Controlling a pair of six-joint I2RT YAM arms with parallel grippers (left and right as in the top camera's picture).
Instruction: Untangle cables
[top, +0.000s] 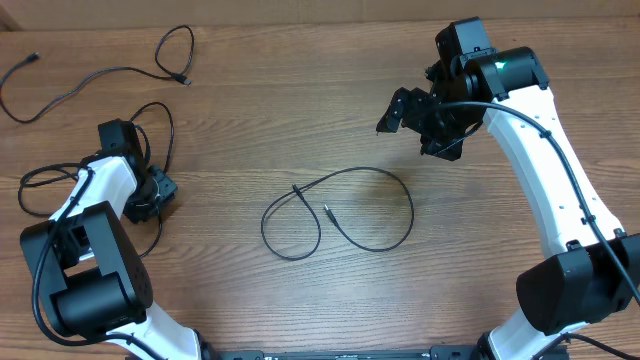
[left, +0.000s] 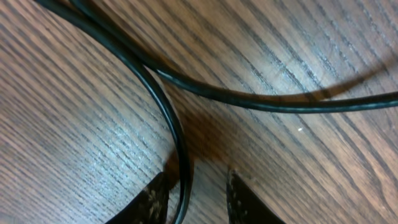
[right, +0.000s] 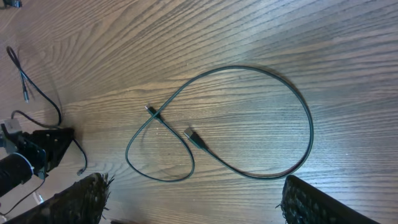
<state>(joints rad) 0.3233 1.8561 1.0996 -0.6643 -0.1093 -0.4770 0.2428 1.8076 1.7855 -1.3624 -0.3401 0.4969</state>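
Observation:
Three thin black cables lie apart on the wooden table. One cable (top: 100, 72) trails across the far left corner. A second cable (top: 410, 215) forms a crossed loop in the middle, also seen as a loop (right: 308, 127) in the right wrist view. The third cable (top: 168, 118) curves around my left gripper (top: 158, 195). In the left wrist view its strand (left: 169, 115) runs down between my left gripper's (left: 196, 179) jaws, against the left finger (left: 154, 199), with a gap to the other finger. My right gripper (top: 415, 128) hovers behind the middle loop, wide open and holding nothing (right: 196, 190).
Thicker black wires (top: 35, 180) hang by the left arm's base. Another strand (left: 267, 104) of cable crosses the table just beyond the left fingers. The right arm (top: 545, 170) spans the right side of the table.

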